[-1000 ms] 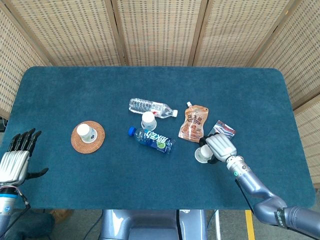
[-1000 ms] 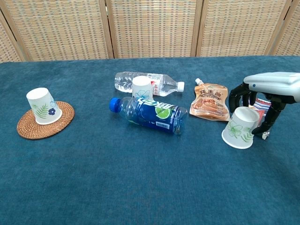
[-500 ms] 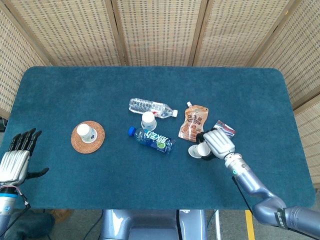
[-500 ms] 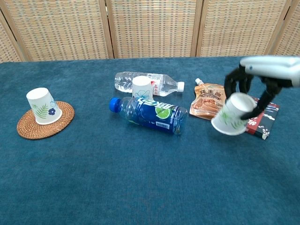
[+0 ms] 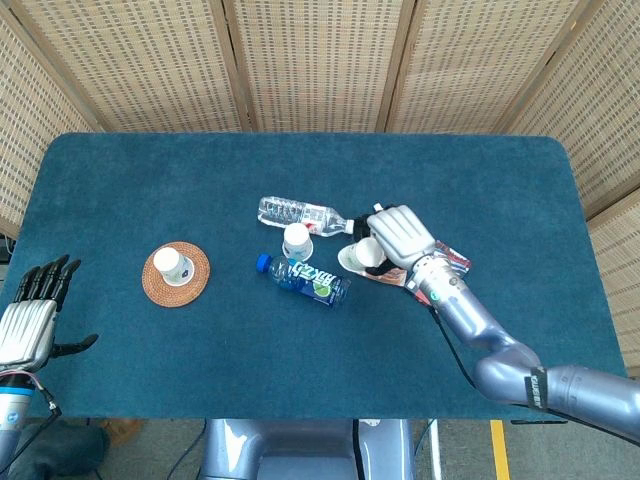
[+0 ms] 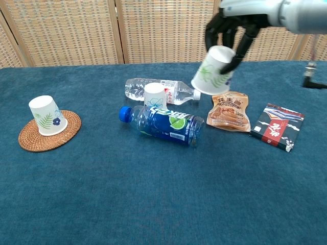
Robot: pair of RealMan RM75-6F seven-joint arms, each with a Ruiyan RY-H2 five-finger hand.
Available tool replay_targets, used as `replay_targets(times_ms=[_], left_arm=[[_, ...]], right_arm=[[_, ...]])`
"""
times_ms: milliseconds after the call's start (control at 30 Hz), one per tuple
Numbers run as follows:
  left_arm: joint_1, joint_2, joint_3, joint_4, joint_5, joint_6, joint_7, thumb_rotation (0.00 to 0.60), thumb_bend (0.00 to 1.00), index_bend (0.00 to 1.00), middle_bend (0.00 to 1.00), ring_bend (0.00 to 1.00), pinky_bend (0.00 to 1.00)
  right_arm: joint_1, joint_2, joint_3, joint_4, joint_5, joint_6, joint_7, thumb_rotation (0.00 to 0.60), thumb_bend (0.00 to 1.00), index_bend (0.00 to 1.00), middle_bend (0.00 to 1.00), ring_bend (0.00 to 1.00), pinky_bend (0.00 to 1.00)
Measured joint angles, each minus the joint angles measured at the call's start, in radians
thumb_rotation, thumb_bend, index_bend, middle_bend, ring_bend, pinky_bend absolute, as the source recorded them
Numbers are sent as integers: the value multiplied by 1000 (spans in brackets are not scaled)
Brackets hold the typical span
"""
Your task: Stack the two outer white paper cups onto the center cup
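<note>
- Left hand [image 5: 28, 322] sits nearest, at the lower left edge of the head view, fingers spread and pointing up, holding nothing, above the left front part of the dark blue felt-covered table [image 5: 200, 170]; the chest view does not show it.
- Right hand [image 6: 231, 31] is raised above the table at the upper right of the chest view, dark fingers [image 6: 214, 31] curled down around the closed end of an upturned white paper cup with a green leaf print [image 6: 213, 71], whose mouth tilts down and to the left.
- Judging by the material, that cup is very light and thin-walled, easy to crush or to let slip, so a gentle hold round the narrow closed end seems right, leaving the rim free to slide over another cup.
- Centre target, a small upturned white paper cup with a blue flower print [image 6: 155, 95], stands at mid-frame between a lying blue-labelled plastic bottle [image 6: 162, 124] in front and a lying clear water bottle [image 6: 163, 90] behind; it would probably tip at a sideways nudge.
- Third upturned white paper cup [image 6: 45, 115] rests on a round woven rattan coaster [image 6: 50, 130] at the left, untouched.
- Orange spouted drink pouch [image 6: 229, 111] lies right of centre, below the held cup.
</note>
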State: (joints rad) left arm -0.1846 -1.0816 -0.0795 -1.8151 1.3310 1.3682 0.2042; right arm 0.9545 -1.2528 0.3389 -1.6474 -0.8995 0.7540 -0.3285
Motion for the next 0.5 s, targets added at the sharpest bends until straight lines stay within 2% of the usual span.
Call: replay_targets(times_ms=[267, 500], left_arm=[[-17, -1, -14, 6, -57, -39, 4, 600, 0, 0, 0, 0, 0], [-30, 2, -27, 13, -98, -63, 0, 600, 0, 0, 0, 0, 0]], right_arm=[[228, -135, 5, 168, 248, -45, -150, 600, 370, 527, 574, 507, 422], [366, -240, -1, 299, 380, -61, -211, 600, 373, 527, 574, 507, 421]])
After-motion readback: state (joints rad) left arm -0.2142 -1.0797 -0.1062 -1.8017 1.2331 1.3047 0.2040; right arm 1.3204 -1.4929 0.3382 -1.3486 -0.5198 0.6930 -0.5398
